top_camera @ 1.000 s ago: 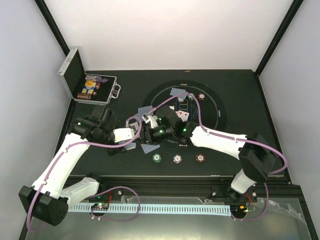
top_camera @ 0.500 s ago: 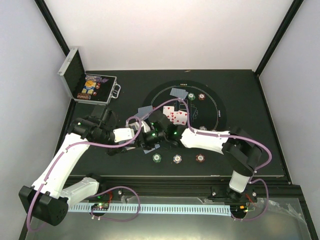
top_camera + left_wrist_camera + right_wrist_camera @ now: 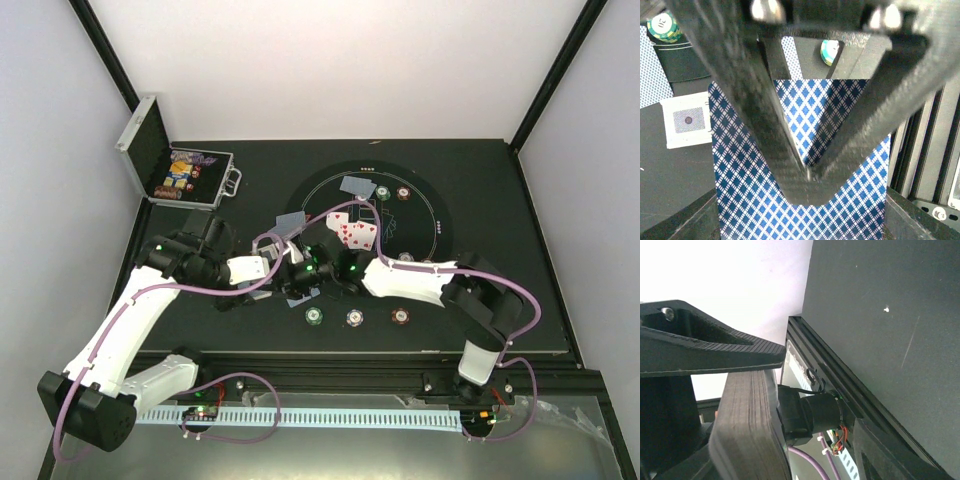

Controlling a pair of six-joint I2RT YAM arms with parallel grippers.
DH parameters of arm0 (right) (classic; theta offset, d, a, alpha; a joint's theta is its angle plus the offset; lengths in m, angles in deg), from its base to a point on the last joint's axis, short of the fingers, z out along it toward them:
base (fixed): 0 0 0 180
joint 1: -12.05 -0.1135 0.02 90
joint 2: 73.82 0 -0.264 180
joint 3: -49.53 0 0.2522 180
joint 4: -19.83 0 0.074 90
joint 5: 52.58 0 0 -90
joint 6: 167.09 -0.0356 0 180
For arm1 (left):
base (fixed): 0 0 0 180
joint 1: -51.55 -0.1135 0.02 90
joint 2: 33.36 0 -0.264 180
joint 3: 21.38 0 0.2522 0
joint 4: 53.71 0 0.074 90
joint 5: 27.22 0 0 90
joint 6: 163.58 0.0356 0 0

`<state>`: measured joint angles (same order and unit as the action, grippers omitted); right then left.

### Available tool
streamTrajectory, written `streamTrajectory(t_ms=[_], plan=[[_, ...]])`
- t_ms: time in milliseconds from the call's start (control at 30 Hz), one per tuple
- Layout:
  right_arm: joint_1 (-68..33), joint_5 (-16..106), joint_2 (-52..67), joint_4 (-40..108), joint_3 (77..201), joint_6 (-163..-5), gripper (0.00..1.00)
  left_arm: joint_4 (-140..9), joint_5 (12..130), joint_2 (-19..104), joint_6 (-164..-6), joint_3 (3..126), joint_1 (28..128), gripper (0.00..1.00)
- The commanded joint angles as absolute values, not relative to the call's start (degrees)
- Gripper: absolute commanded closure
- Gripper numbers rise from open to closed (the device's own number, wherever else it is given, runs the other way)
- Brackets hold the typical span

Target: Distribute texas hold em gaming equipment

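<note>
Passing step: judged to be a hand-over of a card from the left gripper (image 3: 807,177) to the right gripper (image 3: 300,268), so it can be dealt onto the round felt mat (image 3: 420,180).
Left gripper: its jaws stand wide apart, gripping a blue-backed deck by its sides.
Right gripper: it sits just beside the left one, over the mat's near-left edge. Its wrist view shows dark fingers edge-on and the deck's thick, layered edge. The fingertips meet over the top card, but whether anything lies between them cannot be told.
Already out: face-up cards (image 3: 350,231) lie mid-mat. A green chip (image 3: 314,316), a white chip (image 3: 354,318) and a red chip (image 3: 400,316) sit in a row at the near side. More chips remain in the silver case (image 3: 140,150) at far left.
Doing it well: the right fingers should take the card's free edge, clear of the left fingertips, and close firmly before the left lets go.
Pull direction: drawing along the card's plane is likeliest to slide a single card off.
Risk: a shallow bite could let the card drop short of the mat.
</note>
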<state>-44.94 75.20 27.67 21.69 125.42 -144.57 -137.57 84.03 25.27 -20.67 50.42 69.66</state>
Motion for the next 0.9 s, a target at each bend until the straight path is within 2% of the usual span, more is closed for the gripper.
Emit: streamTrajectory(t_ms=[0, 100, 300, 600, 867], plan=[[-42.6, 72.9, 25.6, 22.9, 122.6, -145.2, 0.45, -138.0, 85.3, 25.0, -20.6, 52.9, 69.6, 0.98], [-42.2, 72.3, 24.6, 25.3, 122.3, -143.6, 0.49, -138.0, 85.2, 24.9, -20.5, 52.9, 69.6, 0.99], [-42.2, 71.1, 21.8, 28.0, 122.1, -142.3, 0.67, -137.8, 84.9, 25.2, -20.6, 52.9, 69.6, 0.98], [-42.2, 68.8, 20.0, 34.5, 122.3, -138.7, 0.71, -137.7, 84.8, 25.1, -20.6, 52.7, 69.6, 0.98], [-42.2, 67.7, 16.8, 34.3, 122.0, -140.1, 0.98, -137.5, 84.5, 25.2, -20.6, 52.3, 69.6, 0.98]])
